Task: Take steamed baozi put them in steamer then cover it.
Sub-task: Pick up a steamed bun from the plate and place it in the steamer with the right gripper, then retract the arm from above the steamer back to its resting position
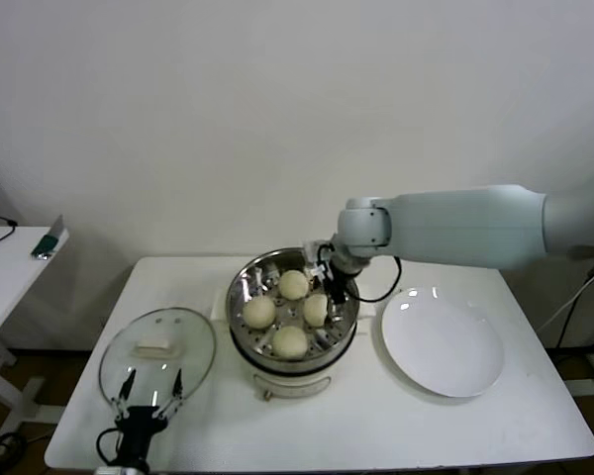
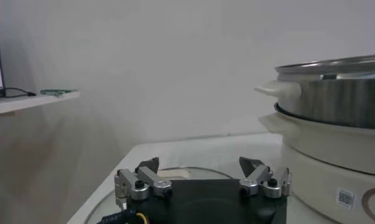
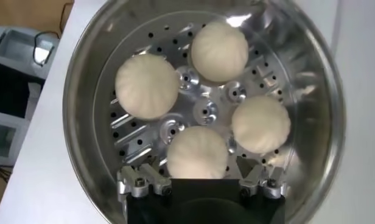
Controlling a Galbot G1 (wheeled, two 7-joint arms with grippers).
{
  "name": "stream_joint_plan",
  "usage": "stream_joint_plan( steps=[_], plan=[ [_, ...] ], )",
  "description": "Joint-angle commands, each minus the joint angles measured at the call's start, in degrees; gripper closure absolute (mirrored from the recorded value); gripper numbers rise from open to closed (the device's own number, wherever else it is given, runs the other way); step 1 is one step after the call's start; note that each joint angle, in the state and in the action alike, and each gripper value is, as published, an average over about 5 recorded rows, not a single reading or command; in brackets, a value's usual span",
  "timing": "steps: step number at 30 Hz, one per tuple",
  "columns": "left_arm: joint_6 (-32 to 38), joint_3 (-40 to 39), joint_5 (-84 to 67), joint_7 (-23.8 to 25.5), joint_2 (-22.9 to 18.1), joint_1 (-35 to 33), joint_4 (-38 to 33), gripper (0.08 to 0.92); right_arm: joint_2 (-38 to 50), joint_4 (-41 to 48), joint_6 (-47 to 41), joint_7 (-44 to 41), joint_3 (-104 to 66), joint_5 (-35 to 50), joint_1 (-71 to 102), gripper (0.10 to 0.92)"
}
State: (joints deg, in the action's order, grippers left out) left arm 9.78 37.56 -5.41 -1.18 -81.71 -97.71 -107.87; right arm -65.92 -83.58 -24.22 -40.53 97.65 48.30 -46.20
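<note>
Baozi fill the steamer [image 1: 246, 319], a shiny steel pot on a cream-white base at the middle of the white table [image 1: 376, 435]. Four off-white buns sit on its perforated tray: one at the far side [image 1: 294, 285], one on the robot's left [image 1: 259, 313], one nearest the robot [image 1: 290, 341] and one on the right [image 1: 316, 310], spaced around the tray's centre. In the right wrist view the same four buns ring the tray's hub, with one bun [image 3: 198, 152] between the spread fingertips and not gripped by them.

The right gripper [image 1: 334, 288] hangs over the pot's right rim, jaws wide apart and holding nothing, at the end of an arm reaching in from the right.

The cover [image 1: 157, 354], a clear glass lid with a cream handle, lies flat on the table to the left of the steamer. The left gripper [image 1: 148, 388] waits at the lid's near edge, fingers spread wide and empty.

A bare white plate [image 1: 443, 343] rests on the table to the steamer's right.
</note>
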Motion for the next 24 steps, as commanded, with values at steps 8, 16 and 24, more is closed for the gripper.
stream_joint_plan(
  steps=[8, 16, 24],
  plan=[
    [1.93, -0.35, 1.32, -1.0, 0.69, -1.05, -1.04, 0.177, 20.64, -1.33, 0.44, 10.94, -19.06, 5.38, 3.07, 0.202],
    [1.69, 1.15, 7.02, 0.32, 2.01, -0.47, -1.74, 0.177, 35.82, -2.0, 8.91, 42.16, -57.32, 0.56, 43.24, 0.203],
    [3.21, 2.35, 9.09, 0.25, 3.3, 2.29, 1.27, 0.177, 38.13, -3.59, 19.56, 39.4, -103.57, -12.36, 92.96, 0.203]
  ],
)
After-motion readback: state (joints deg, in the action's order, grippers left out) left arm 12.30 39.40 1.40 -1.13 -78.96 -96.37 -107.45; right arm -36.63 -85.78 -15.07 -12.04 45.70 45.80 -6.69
